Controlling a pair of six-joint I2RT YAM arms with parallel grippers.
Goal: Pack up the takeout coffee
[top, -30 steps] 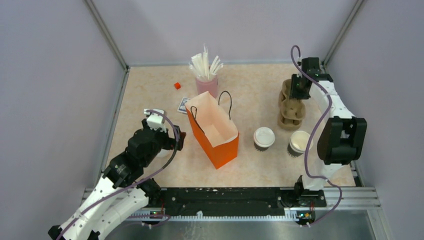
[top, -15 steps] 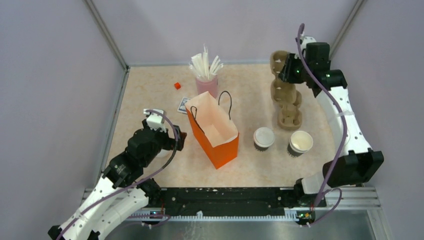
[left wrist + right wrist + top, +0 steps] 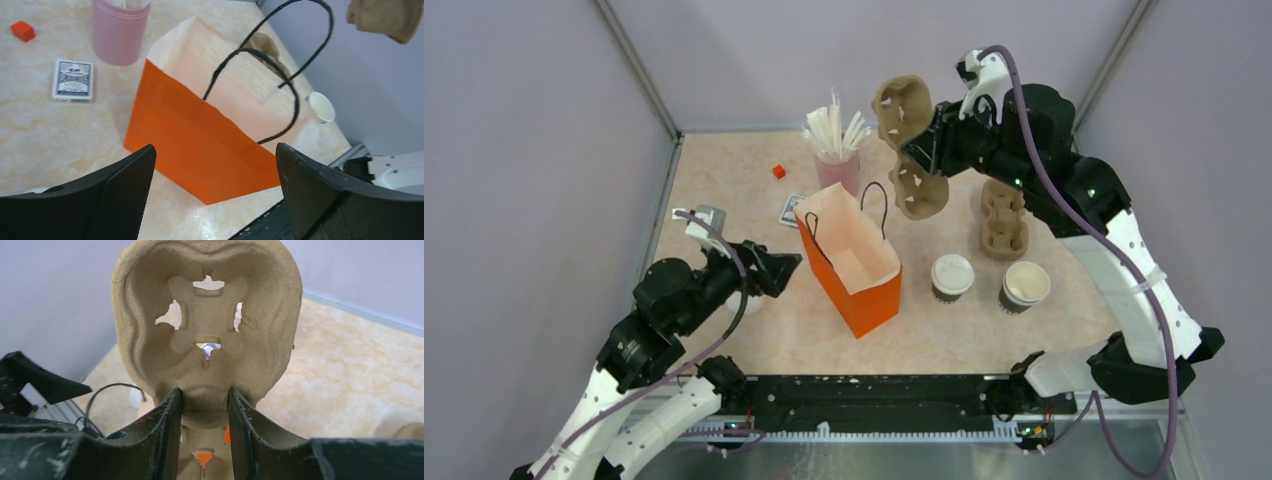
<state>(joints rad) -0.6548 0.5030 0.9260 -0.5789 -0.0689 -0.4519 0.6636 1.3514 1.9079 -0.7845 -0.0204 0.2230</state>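
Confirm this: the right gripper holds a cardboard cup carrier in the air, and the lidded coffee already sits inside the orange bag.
One thing is wrong. The right gripper does hold the cup carrier in the air, but the lidded coffee stands on the table beside the lidless cup, outside the orange bag, as the top external view shows.

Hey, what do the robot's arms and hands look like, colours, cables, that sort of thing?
The left arm and right arm have white shells dotted with small holes and bulky black joint housings, with a purple cable looping along each. The left hand and right hand are black and two-fingered; the left's fingers show a fine mesh texture.
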